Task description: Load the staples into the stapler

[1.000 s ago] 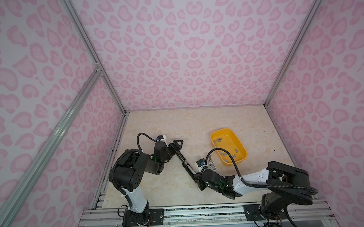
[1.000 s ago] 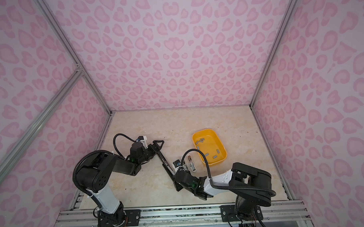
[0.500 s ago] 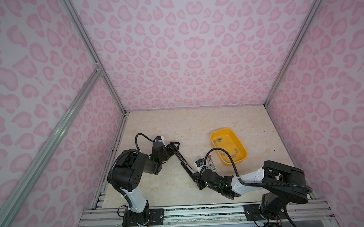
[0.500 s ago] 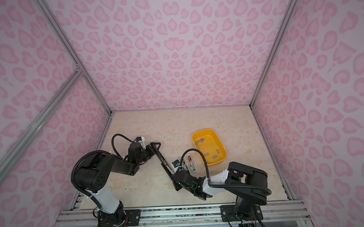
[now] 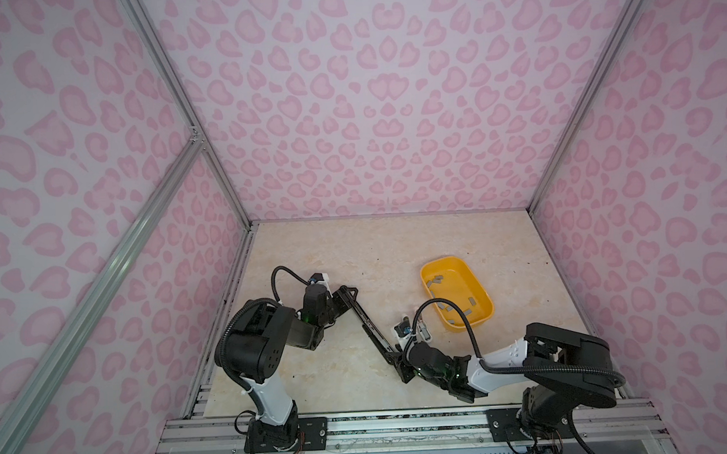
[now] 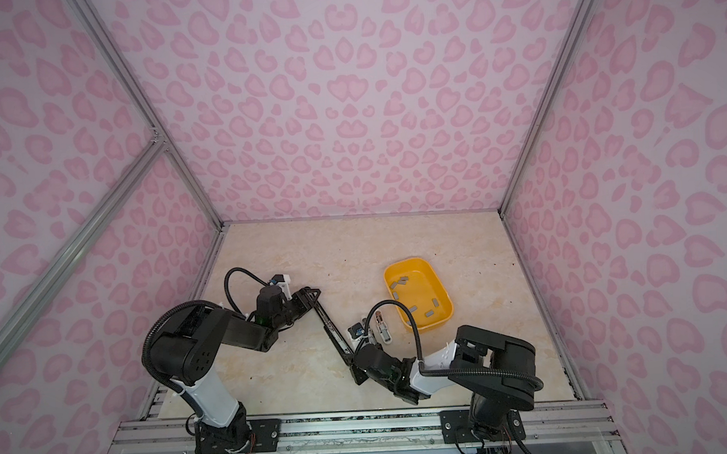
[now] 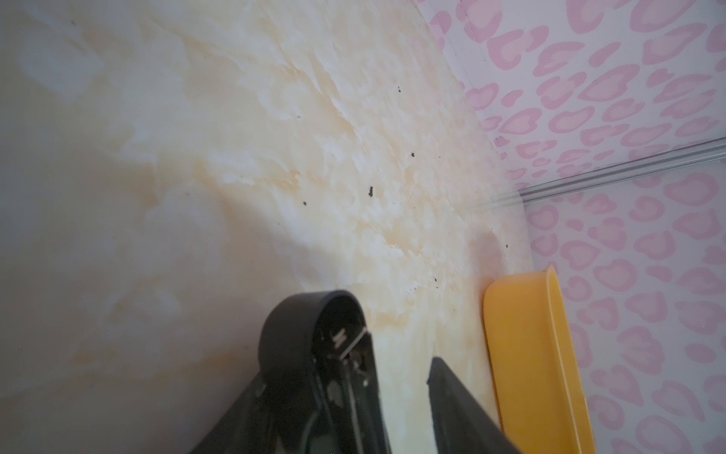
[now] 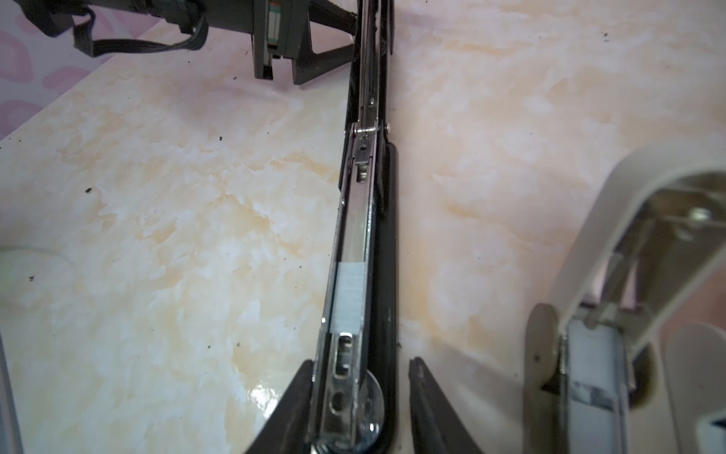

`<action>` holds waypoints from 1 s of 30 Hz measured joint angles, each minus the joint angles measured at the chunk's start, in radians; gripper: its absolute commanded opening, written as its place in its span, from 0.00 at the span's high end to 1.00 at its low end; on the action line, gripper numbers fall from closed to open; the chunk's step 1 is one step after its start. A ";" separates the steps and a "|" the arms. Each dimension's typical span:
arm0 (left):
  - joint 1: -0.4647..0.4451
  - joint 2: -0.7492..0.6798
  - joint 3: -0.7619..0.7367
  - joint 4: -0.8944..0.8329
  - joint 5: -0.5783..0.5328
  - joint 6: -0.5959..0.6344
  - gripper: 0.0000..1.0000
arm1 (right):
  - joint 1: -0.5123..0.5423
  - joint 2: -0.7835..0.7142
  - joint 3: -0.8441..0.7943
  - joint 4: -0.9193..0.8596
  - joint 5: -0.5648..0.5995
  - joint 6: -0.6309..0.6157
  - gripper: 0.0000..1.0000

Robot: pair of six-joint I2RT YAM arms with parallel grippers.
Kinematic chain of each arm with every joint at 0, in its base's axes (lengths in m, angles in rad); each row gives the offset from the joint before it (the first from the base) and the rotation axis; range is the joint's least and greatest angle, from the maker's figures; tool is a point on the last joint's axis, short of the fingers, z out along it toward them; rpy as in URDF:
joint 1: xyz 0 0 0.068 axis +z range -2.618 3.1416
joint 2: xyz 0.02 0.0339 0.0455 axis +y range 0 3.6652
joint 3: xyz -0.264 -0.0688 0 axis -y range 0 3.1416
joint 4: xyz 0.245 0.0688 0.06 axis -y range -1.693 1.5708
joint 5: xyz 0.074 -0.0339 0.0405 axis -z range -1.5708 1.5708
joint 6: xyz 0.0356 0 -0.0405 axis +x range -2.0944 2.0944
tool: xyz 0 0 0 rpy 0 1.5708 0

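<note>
1. The black stapler (image 5: pixel 371 331) lies opened flat on the table (image 5: pixel 338 254), running diagonally between the two claws. Laid out this way, its rail (image 8: pixel 355 232) faces up for loading.
2. Staples (image 5: pixel 435 280): most lie loose in the yellow tray (image 5: pixel 480 292), well apart from the stapler. One grey strip (image 8: pixel 348 299) sits in the rail, toward the front end.
3. Right claw (image 8: pixel 359 363): released. It straddles the rail's front end. One finger (image 8: pixel 292 401) lies against the rail's side; the other stands clear of the base, with table showing between. Judged: placed there to steady the front, not gripping.
4. Left claw (image 5: pixel 346 294): astride the cover (image 7: pixel 298 334) at the far end. The wrist view shows a gap between the cover and the one finger (image 7: pixel 459 401) in sight; the other is hidden. As far as seen, it is not grasping. Judged: positioned to swing the cover over the rail.
5. A white stapler (image 8: pixel 613 243), also open, lies just beside the right claw and is a contact risk.
6. Judgement: the strip is seated and the cover is not yet closed. Closing needs the base held from sliding.
</note>
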 measured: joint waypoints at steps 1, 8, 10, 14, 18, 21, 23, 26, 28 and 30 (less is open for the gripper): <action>0.000 0.000 0.000 0.000 0.000 0.002 0.39 | 0.000 -0.004 -0.008 0.011 0.002 -0.003 0.65; 0.000 0.000 -0.002 0.003 -0.002 0.006 0.39 | 0.013 -0.010 -0.021 0.053 0.010 -0.011 0.70; 0.000 -0.001 -0.002 0.003 -0.002 0.008 0.39 | 0.019 -0.009 -0.021 0.055 0.016 -0.018 0.71; 0.000 -0.001 -0.005 0.006 -0.002 0.010 0.39 | 0.024 -0.001 -0.019 0.055 0.031 -0.025 0.71; 0.000 -0.001 -0.006 0.006 -0.002 0.014 0.39 | 0.027 0.011 -0.019 0.055 0.039 -0.025 0.72; 0.000 -0.001 -0.006 0.007 -0.002 0.016 0.39 | 0.033 0.013 -0.019 0.055 0.046 -0.026 0.76; 0.000 -0.001 -0.008 0.008 -0.002 0.016 0.39 | 0.035 0.013 -0.019 0.055 0.051 -0.027 0.80; 0.000 -0.001 -0.009 0.013 -0.002 0.017 0.39 | 0.039 0.013 -0.019 0.055 0.064 -0.029 0.84; 0.000 -0.005 -0.013 0.014 -0.003 0.024 0.39 | 0.039 0.013 -0.018 0.055 0.070 -0.030 0.87; 0.000 -0.014 -0.014 0.003 -0.004 0.028 0.41 | 0.040 0.012 -0.017 0.053 0.074 -0.032 0.88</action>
